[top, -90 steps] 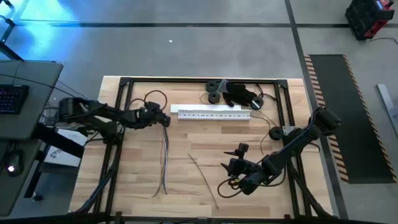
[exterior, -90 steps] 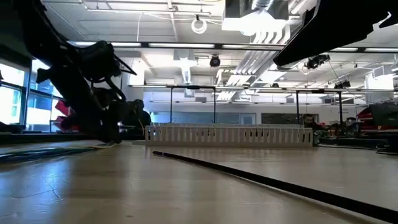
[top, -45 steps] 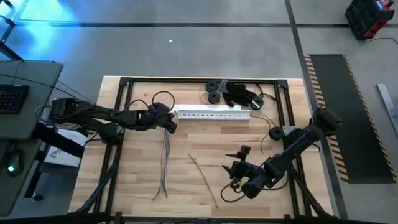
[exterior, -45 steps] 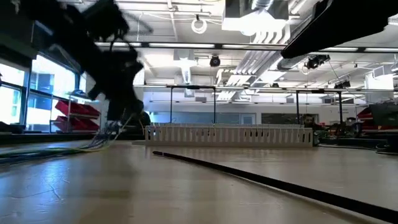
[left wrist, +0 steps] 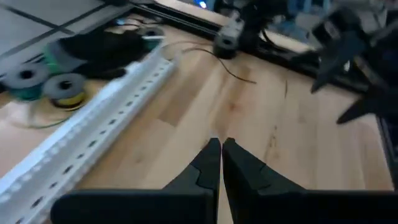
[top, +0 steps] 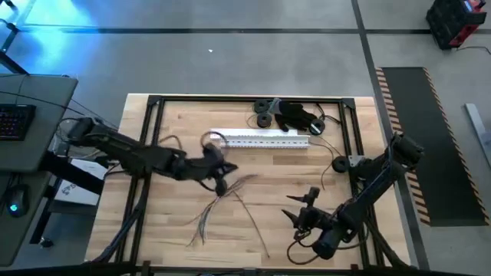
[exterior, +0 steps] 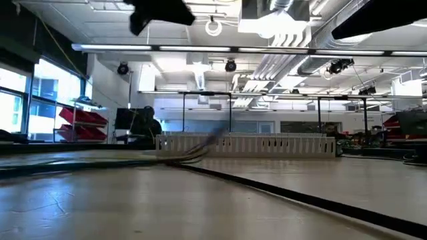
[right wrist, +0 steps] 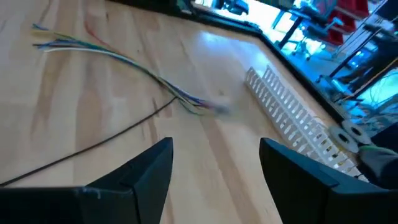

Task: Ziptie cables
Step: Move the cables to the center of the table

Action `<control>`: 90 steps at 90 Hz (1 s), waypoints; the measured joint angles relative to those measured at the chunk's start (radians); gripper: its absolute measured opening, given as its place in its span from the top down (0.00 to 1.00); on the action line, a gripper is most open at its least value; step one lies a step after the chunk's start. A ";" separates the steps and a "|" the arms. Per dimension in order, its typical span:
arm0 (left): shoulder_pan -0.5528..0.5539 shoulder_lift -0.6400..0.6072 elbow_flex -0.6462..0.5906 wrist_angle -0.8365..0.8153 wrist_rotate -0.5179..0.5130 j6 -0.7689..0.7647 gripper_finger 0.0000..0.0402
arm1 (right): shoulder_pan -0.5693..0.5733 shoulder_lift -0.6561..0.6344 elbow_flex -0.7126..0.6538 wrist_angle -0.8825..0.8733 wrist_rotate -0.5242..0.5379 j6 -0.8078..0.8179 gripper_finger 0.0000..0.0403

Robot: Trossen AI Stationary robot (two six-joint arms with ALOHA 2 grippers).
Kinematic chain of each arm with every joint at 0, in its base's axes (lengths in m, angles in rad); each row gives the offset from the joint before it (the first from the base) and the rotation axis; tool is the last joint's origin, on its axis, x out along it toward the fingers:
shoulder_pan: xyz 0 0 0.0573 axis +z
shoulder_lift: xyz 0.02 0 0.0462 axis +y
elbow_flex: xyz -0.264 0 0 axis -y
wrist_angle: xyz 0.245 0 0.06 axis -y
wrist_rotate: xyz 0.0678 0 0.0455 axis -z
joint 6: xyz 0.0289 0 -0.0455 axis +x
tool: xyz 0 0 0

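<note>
Right gripper [top: 305,205], lower right of the high view, jaws spread, idle. Mid-frame, cables [top: 217,205] fan loosely across the surface [top: 176,184]. Left gripper [top: 221,182] above them, jaws pressed together, empty, clear of their upper ends. Risk: thin wires slipping free, bundle splaying apart.

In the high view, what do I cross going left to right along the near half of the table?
The cables → left gripper, shut → thin dark stick → right gripper, open.
</note>
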 joint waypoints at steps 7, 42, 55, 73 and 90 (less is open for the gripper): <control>0.021 0.118 0.070 0.023 0.046 0.055 1.00 | 0.000 0.000 0.000 0.000 0.004 0.000 0.44; 0.098 0.415 0.235 0.021 0.235 0.309 0.90 | 0.000 0.000 0.000 -0.035 -0.039 0.098 0.44; 0.138 0.468 0.236 -0.007 0.330 0.355 0.74 | 0.000 0.000 0.000 -0.039 -0.038 0.105 0.44; 0.176 0.558 0.235 -0.023 0.324 0.423 0.58 | 0.000 0.000 0.000 -0.040 -0.034 0.105 0.44; 0.194 0.617 0.237 -0.032 0.317 0.398 0.59 | 0.000 0.000 0.000 -0.037 -0.033 0.106 0.44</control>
